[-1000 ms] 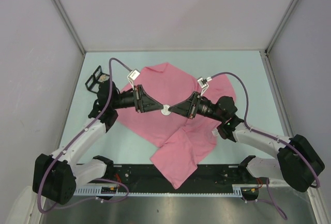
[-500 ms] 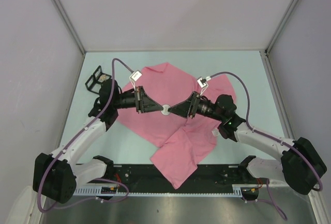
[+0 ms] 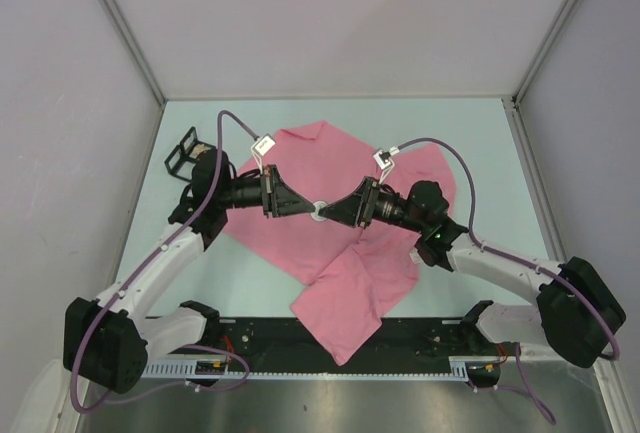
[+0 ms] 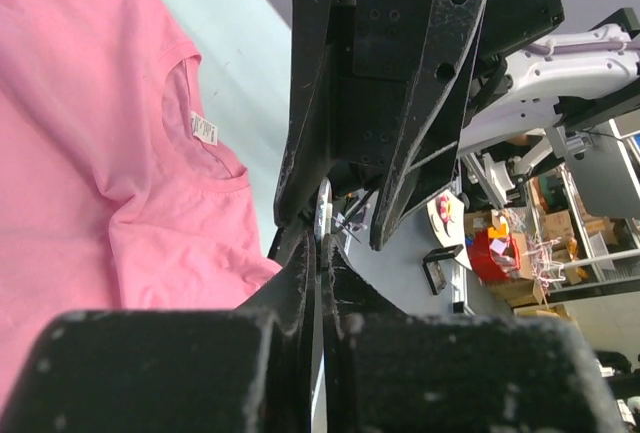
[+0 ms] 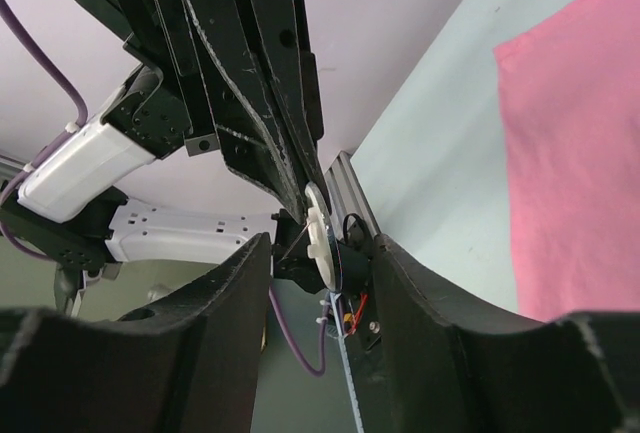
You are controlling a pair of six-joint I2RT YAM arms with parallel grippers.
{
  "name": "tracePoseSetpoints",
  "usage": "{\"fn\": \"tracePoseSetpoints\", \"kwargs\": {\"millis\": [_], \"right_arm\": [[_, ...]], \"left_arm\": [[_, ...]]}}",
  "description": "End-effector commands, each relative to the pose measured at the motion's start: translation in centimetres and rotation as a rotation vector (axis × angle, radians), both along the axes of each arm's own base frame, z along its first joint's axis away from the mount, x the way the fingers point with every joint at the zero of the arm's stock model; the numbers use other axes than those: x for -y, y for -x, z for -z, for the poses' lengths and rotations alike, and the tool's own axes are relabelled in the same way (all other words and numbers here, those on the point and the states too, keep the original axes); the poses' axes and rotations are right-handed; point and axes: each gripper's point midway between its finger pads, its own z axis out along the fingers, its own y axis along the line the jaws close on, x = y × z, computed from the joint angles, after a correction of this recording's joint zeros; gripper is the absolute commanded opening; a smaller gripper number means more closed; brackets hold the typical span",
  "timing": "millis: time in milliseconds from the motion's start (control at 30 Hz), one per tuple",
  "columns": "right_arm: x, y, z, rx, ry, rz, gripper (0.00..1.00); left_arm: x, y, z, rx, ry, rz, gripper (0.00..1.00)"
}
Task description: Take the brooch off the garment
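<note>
The pink garment (image 3: 330, 243) lies spread and partly folded on the table, its white label (image 4: 203, 129) by the neckline. Above its middle the brooch (image 3: 317, 210), a small white disc, hangs edge-on between the two grippers. My left gripper (image 3: 309, 209) is shut on the brooch (image 4: 323, 215), its fingers pressed together around the thin rim. My right gripper (image 3: 331, 211) faces it from the right and stands open, with its fingers (image 5: 225, 298) on either side of the brooch (image 5: 318, 228) and not touching it. Cloth shows around the disc, but well below it.
A black wire holder (image 3: 180, 150) stands at the back left of the table. A slotted metal rail (image 3: 340, 358) runs along the near edge between the arm bases. Grey walls (image 3: 70, 153) close in the left, right and back sides.
The left gripper closed on the brooch and the right gripper opened, letting go of it. Both wrists stayed nearly in place.
</note>
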Motion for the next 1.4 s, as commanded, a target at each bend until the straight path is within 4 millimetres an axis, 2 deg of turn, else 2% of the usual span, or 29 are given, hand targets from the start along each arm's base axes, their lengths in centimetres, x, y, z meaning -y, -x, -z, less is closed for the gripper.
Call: {"fn": "tracePoseSetpoints", "kwargs": {"millis": [0, 900, 1367], "right_arm": [[-0.3, -0.1, -3.3, 0.08, -0.068, -0.015, 0.46], [-0.8, 0.3, -2.0, 0.097, -0.037, -0.059, 0.16], [-1.6, 0.1, -1.3, 0.123, 0.021, -0.023, 0.13]], "left_arm": [[0.1, 0.3, -1.6, 0.081, 0.001, 0.02, 0.0], [0.2, 0.5, -1.4, 0.03, 0.004, 0.042, 0.0], [0.2, 0.9, -2.3, -0.012, 0.025, 0.046, 0.0]]}}
